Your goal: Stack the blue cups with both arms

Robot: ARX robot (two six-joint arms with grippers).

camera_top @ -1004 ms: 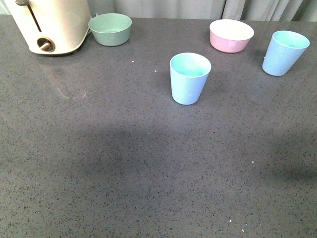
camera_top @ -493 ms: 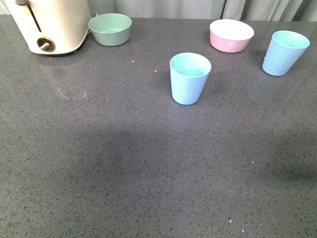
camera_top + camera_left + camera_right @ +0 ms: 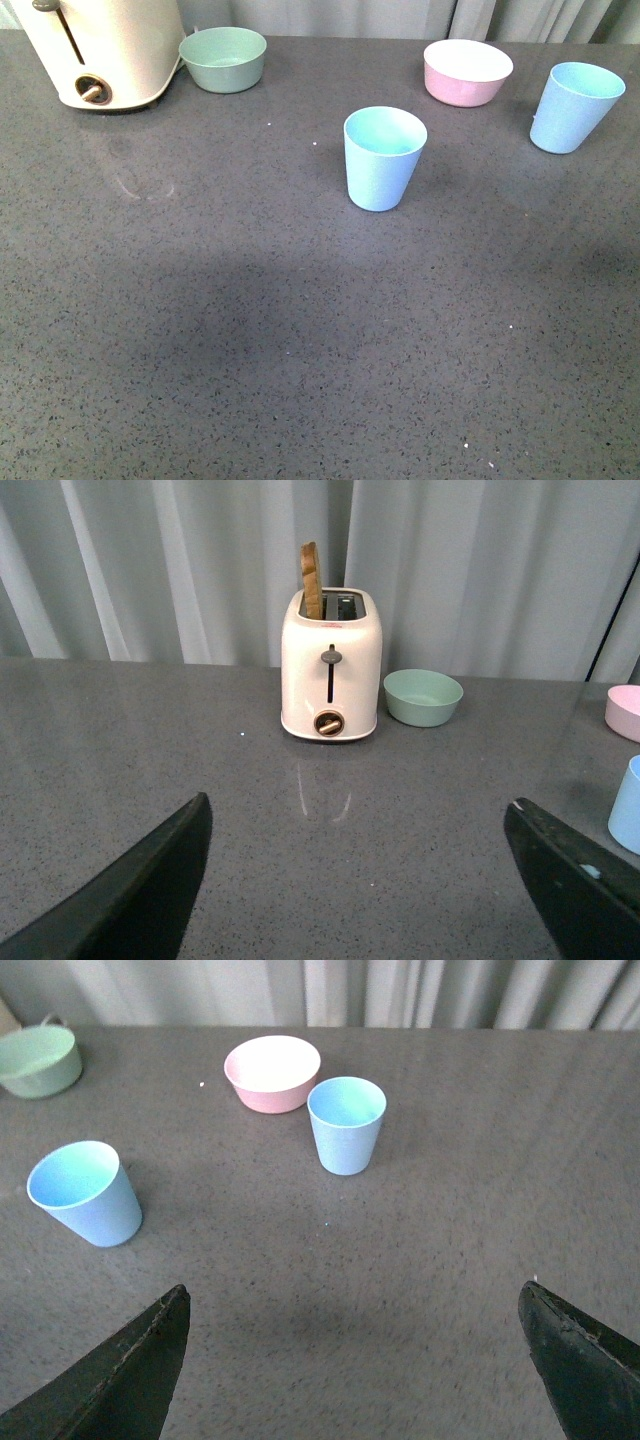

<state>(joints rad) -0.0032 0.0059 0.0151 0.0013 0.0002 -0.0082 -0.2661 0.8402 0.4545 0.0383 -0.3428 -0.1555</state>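
Standing upright: centre blue cup (image 3: 384, 160) on counter (image 3: 200, 350); right blue cup (image 3: 575, 108) beside pink bowl (image 3: 467, 72); cups well apart.
Left tool (image 3: 355, 810): fingers spread, empty.
Right tool (image 3: 350, 1295): fingers spread, empty.

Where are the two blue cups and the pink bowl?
centre blue cup (image 3: 382, 175): front view, on its outer side wall.
right blue cup (image 3: 570, 120): front view, on its outer side wall.
pink bowl (image 3: 460, 90): front view, on its pink outer wall.
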